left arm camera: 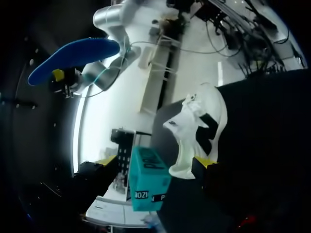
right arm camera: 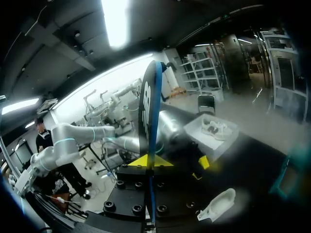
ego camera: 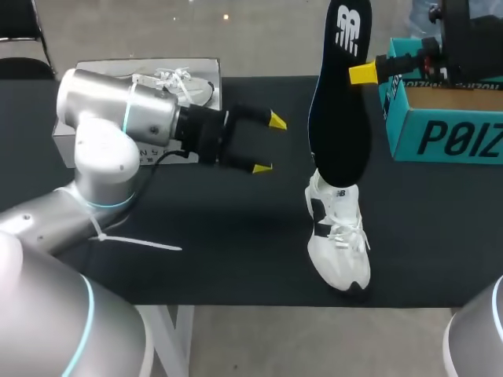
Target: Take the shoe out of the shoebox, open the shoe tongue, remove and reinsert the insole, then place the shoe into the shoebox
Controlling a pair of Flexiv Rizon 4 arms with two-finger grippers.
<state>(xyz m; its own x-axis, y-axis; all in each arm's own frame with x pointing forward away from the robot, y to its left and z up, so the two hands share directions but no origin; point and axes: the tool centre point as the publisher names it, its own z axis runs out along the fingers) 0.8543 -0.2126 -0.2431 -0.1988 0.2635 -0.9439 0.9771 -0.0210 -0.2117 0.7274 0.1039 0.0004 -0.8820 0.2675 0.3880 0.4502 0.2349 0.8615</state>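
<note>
black tabletop (ego camera: 220,236) | white sneaker (ego camera: 338,243) on its sole near front edge, outside teal shoebox (ego camera: 448,133) at right | right gripper (right arm camera: 149,161) clamps black insole (ego camera: 339,102) aloft | left gripper (ego camera: 269,144) spread wide, empty

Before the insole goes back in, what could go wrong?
The right jaws pinch the insole only at one edge, so it may twist or slip. The sneaker lies unheld on the table, with the left jaws open and away from it, so pushing could shove it.

Table (ego camera: 236,259) w/ matt blk cloth, cardboard shoebox (ego camera: 440,137), glossy smooth left arm (ego camera: 102,102), matt insole (ego camera: 339,126).
</note>
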